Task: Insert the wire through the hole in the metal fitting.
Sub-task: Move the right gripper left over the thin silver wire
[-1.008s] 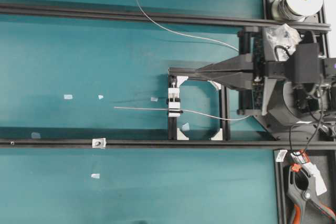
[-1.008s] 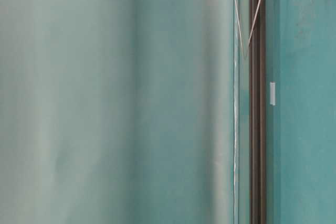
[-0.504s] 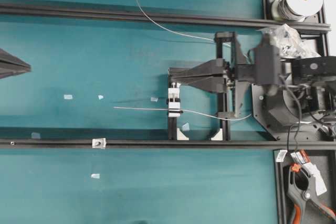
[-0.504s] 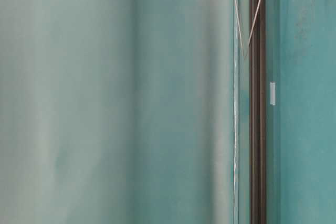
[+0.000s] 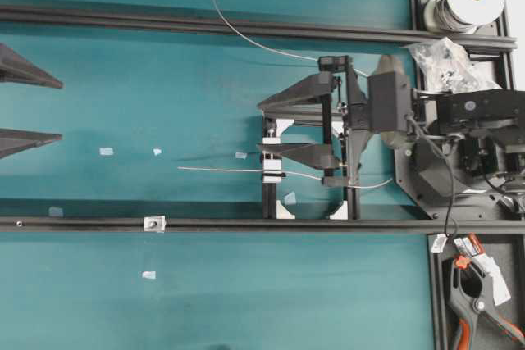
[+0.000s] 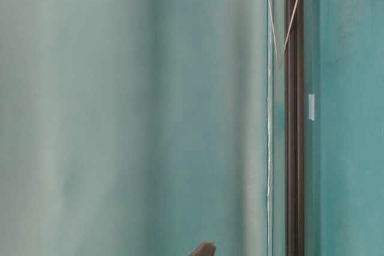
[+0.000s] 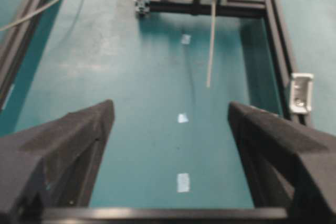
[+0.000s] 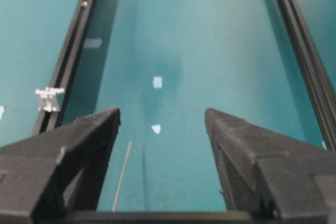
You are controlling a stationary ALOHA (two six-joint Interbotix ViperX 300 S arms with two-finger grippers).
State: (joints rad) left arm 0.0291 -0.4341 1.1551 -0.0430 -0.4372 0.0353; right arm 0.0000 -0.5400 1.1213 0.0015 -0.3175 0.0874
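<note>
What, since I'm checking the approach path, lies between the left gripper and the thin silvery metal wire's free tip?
Teal mat bearing two small white tape scraps, nothing taller, as the left wrist view shows.

I see the wire (image 5: 221, 170) as a hair-fine, silvery-grey strand lying nearly level across the middle of the tabletop (image 5: 205, 301) in the overhead view, gently curved toward its right end. Its free left tip sticks out above bare teal surface; further right it runs through the white clamp block (image 5: 271, 163). From the left wrist camera it shows as a straight pale rod (image 7: 211, 45) pointing toward me. The metal fitting (image 5: 153, 222) is a tiny shiny squarish piece sitting on the near black rail (image 5: 82, 223), left of the wire's tip and well apart from it.
</note>
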